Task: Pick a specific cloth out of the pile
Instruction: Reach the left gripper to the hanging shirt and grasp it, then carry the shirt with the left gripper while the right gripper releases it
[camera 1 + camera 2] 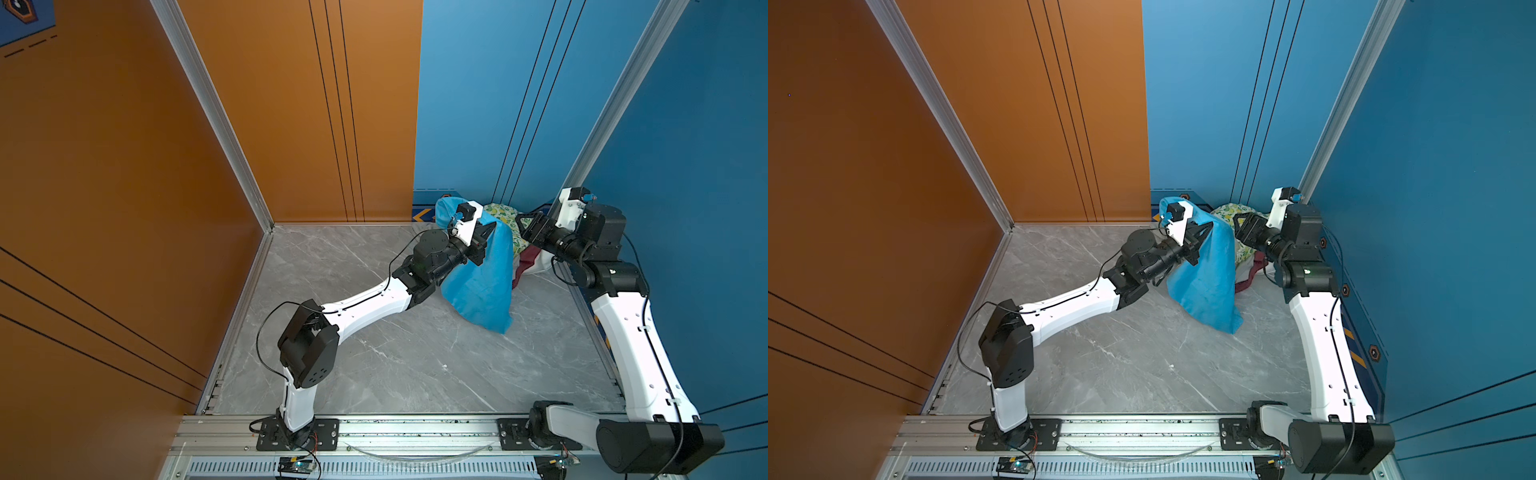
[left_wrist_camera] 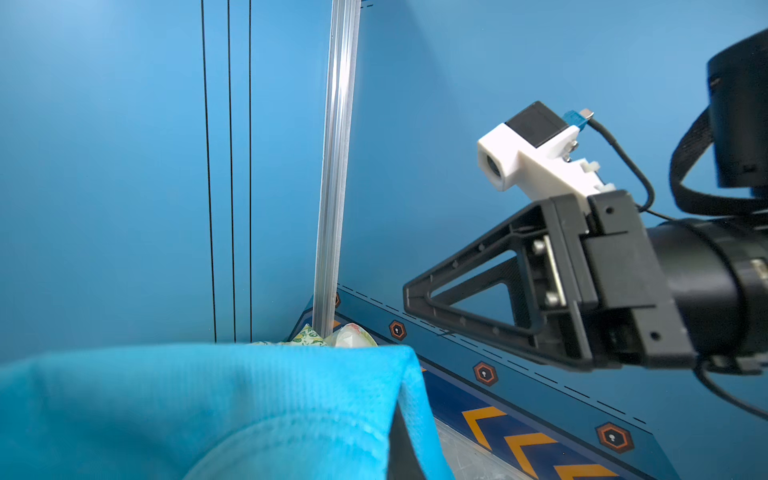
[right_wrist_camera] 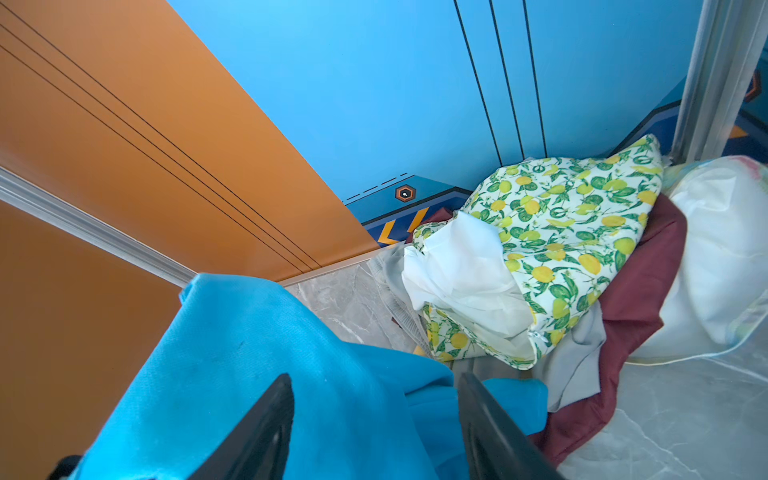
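On the left, the left gripper (image 1: 487,235) is clamped shut on the upper edge of the bright sky-blue soft T-shirt (image 1: 478,291), holding it raised above the grey marble-patterned table (image 1: 374,353). The cloth hangs from that one pinch as a long drape, and its lowest corner appears to touch the table. If the pinch is shallow, the hanging weight or the hem's drag on the table could pull the fabric free.

Further right, the shirt's far edge lies against the heap of mixed garments (image 3: 573,232) in the corner, and a blue fold rests on the grey and maroon pieces (image 3: 640,291). Pulling away from here could drag one of them along, so the cloth would not come out alone.

On the right, the right gripper (image 3: 372,380) has its jaws well apart, gripping nothing, with blue fabric showing just beyond them. A finger could snag that fold if either arm moves, and the two grippers sit near enough to knock together.
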You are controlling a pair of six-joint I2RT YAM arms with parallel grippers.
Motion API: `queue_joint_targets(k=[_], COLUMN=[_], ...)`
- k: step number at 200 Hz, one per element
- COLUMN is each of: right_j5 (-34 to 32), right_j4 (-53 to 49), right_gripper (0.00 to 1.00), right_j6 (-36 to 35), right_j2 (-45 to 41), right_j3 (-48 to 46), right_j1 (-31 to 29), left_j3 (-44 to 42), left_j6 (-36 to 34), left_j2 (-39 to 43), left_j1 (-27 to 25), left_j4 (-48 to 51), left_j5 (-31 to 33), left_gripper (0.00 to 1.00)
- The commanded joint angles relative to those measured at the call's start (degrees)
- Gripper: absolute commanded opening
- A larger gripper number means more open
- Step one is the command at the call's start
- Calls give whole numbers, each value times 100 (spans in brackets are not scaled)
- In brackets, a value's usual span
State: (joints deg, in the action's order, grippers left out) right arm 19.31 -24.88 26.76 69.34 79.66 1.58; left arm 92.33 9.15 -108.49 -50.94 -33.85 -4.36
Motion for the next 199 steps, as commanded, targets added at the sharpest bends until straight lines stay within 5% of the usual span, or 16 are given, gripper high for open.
queue_joint_targets(k=[1, 107, 199], right_j5=[-14, -470, -650], right_j4=[253, 17, 10], right_gripper=[69, 96, 98], right_j6=[-114, -806, -923], right_j2=[-164, -524, -714], right_j3=[-209, -708, -1172], right_j1=[35, -605, -1354], left_j3=[97, 139, -43], left_j6=[158, -235, 57], left_j2=[552, 2436, 3785], left_j1=[-57, 82, 1679], left_j4=[300, 2823, 4716], left_j5=[23, 436, 72], left_gripper=[0, 0, 0])
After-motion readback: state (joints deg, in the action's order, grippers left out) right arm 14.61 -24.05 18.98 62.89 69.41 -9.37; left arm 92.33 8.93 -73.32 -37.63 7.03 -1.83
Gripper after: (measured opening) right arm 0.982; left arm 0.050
